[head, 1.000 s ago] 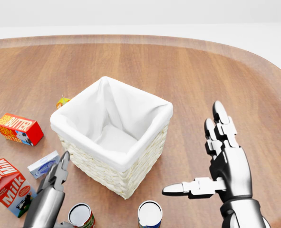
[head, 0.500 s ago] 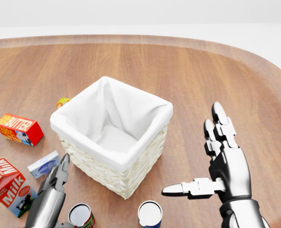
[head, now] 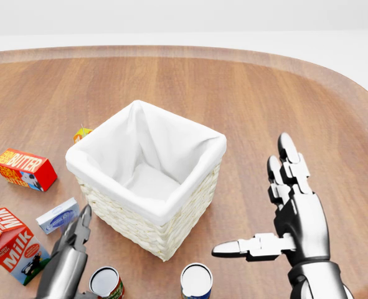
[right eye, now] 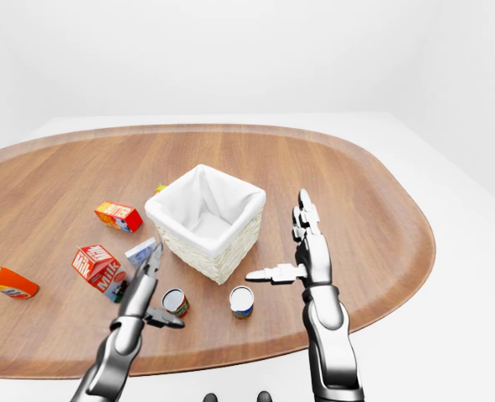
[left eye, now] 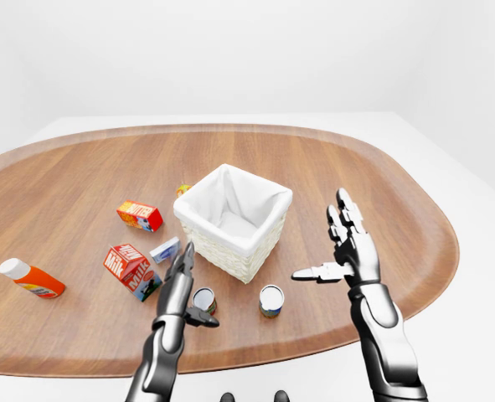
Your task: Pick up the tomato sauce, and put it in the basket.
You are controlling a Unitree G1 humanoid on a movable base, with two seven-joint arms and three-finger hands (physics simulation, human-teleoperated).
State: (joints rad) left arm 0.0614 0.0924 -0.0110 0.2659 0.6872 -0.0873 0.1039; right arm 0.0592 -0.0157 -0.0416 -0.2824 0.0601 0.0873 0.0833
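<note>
Change: left hand (head: 71, 252) has dipped a touch toward the bottom right of the head view since half a second back; its fingertip now sits lower against the basket's wicker wall. Camera steady, everything else put.
Left hand: fingers pointing up the frame and close together, thumb sticking out to the right, holding nothing. In the left-eye view the thumb reaches across right beside the red can.
Right hand: right hand (head: 294, 208) up at lower right of the head view, palm facing left, fingers straight and splayed, thumb jutting left. Holding nothing, well apart from the basket.
Red can: red can (head: 106, 282) upright on the surface (head: 252, 93) at the bottom edge, just right of the left hand. Whether this is the tomato sauce, I can't tell.
Second can: blue-banded can (head: 197, 281) at bottom centre, between the two hands.
Basket: white-lined basket (head: 190, 202) mid-frame, above both cans.
Other things: milk carton (head: 8, 244) and butter box (head: 25, 169) at left; orange bottle (left eye: 30, 279) lying far left.
</note>
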